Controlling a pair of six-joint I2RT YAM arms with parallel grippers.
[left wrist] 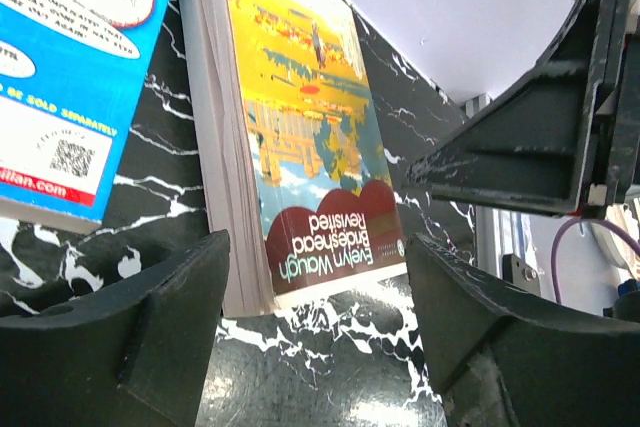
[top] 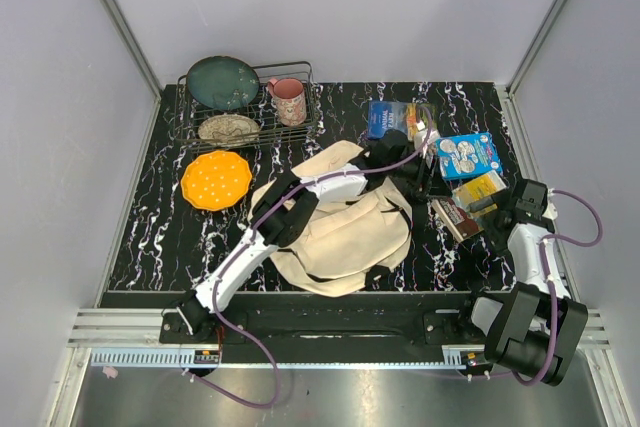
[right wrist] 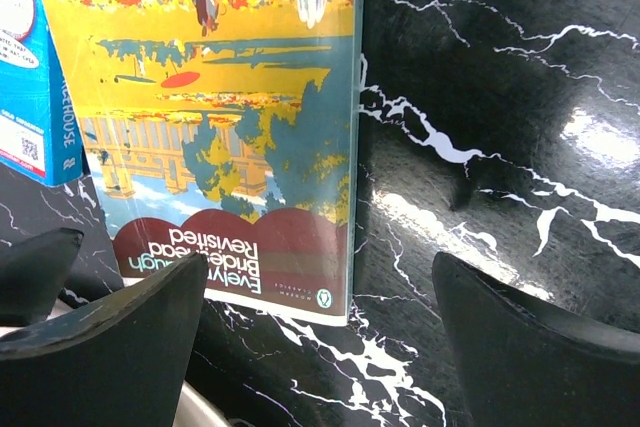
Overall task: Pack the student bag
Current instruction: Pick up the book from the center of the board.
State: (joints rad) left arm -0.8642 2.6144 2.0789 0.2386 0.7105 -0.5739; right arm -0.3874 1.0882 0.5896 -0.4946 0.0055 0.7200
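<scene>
Now both grippers at yellow paperback [top: 478,190], nothing held. Left gripper [left wrist: 315,347]: jaws wide, empty; paperback [left wrist: 310,147] just ahead, lying flat, page edge toward left finger. Blue book [left wrist: 70,57] ahead-left, close beside paperback. Right gripper [right wrist: 320,357]: jaws wide, empty; paperback corner ahead-left, tabletop [right wrist: 500,97] ahead-right. Bag [top: 340,237] behind left gripper, beneath its arm. Likely step: pick paperback. Advice: one gripper only, other backs off; bite free long edge, avoid snagging blue book, lift level toward bag.
</scene>
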